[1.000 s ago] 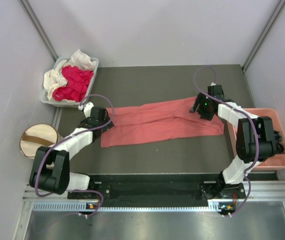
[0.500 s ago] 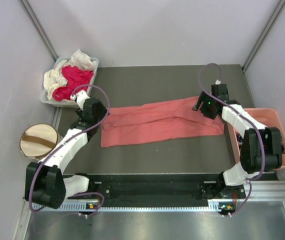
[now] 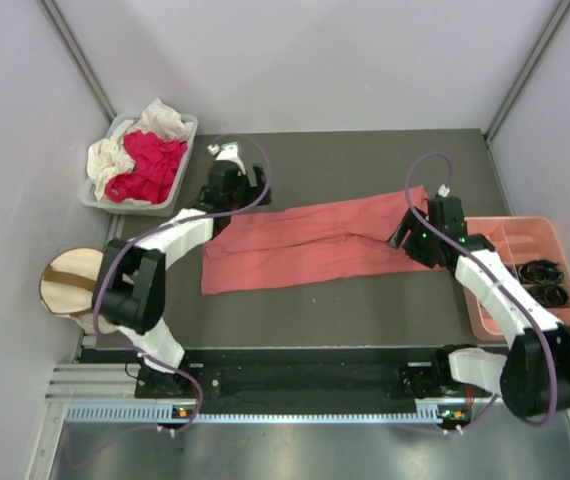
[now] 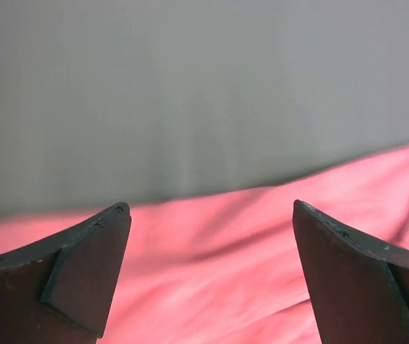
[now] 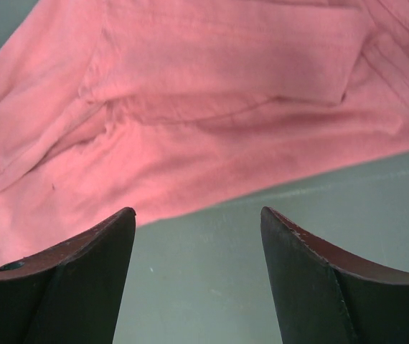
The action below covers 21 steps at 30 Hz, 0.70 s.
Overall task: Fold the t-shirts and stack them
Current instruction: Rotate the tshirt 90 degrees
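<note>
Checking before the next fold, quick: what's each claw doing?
Left claw: open, empty, over the salmon-pink shirt.
Right claw: open, empty, at that shirt's edge.

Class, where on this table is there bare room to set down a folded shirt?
Free: the dark table behind the salmon-pink cloth shirt, and the strip between it and the black base rail. Crowded: grey plastic bin far left, pink plastic tray right.

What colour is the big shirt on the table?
The cloth shirt is salmon pink, clearest in top external view.
</note>
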### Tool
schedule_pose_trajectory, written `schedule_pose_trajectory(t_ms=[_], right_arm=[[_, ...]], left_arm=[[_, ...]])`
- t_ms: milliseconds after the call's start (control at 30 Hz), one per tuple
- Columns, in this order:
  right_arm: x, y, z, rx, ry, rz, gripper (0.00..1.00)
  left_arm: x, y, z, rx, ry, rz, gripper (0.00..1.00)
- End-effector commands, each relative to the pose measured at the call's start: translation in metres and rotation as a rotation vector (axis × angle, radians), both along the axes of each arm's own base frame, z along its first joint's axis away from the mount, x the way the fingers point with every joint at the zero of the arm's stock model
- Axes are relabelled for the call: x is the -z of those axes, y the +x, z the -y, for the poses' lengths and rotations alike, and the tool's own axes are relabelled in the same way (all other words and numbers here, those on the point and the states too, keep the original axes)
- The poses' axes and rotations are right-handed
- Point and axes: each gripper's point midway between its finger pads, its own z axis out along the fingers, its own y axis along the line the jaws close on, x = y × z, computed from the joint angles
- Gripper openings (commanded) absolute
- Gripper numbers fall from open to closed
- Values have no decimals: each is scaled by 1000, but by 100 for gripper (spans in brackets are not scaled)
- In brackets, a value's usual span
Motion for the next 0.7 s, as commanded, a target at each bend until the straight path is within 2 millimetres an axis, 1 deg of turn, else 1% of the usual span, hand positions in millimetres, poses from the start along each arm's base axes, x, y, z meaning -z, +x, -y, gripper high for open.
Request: schedule_pose_trajectory(t_ms=[0, 33, 67, 133, 167, 233, 267, 300, 333, 367, 400, 433, 467, 500, 567, 600, 667], right_arm=[[-14, -20, -1, 23, 30, 41, 71], [-15, -24, -2, 21, 36, 43, 71], [-15, -31, -3, 13, 45, 41, 71], [-14, -38, -4, 4, 44, 37, 71], [-13, -42, -3, 3, 43, 32, 71], [-12, -50, -4, -2, 43, 26, 71], [-8, -54, -3, 0, 45, 17, 71], [-10, -57, -3, -2, 46, 22, 71], [-9, -59, -3, 1, 49, 19, 71], [-5, -62, -3, -1, 50, 11, 71], [-5, -65, -3, -2, 52, 9, 71], [-5, -66, -3, -1, 56, 14, 71], [-3, -69, -3, -1, 58, 11, 71], [-4, -70, -3, 0, 59, 12, 72], [-4, -74, -1, 8, 57, 12, 72], [-4, -75, 0, 10, 58, 14, 72], [-7, -78, 0, 13, 59, 18, 72]], left_arm=[[-16, 33, 75, 331, -36, 113, 99], [-13, 33, 92, 419, -64, 111, 99], [-4, 45, 102, 457, -62, 115, 99], [1, 49, 124, 554, -88, 125, 99], [10, 59, 133, 580, -83, 131, 99], [16, 62, 151, 641, -86, 129, 99], [17, 69, 162, 676, -78, 149, 99], [21, 67, 174, 705, -72, 149, 99], [21, 69, 181, 723, -66, 158, 99], [24, 72, 193, 757, -55, 177, 99], [26, 70, 205, 784, -50, 179, 99], [26, 70, 212, 804, -48, 184, 99], [31, 74, 221, 824, -34, 181, 99], [33, 69, 234, 853, -28, 183, 99], [39, 72, 248, 883, -7, 185, 99], [40, 68, 258, 909, -8, 186, 99], [43, 69, 270, 933, -2, 201, 99]])
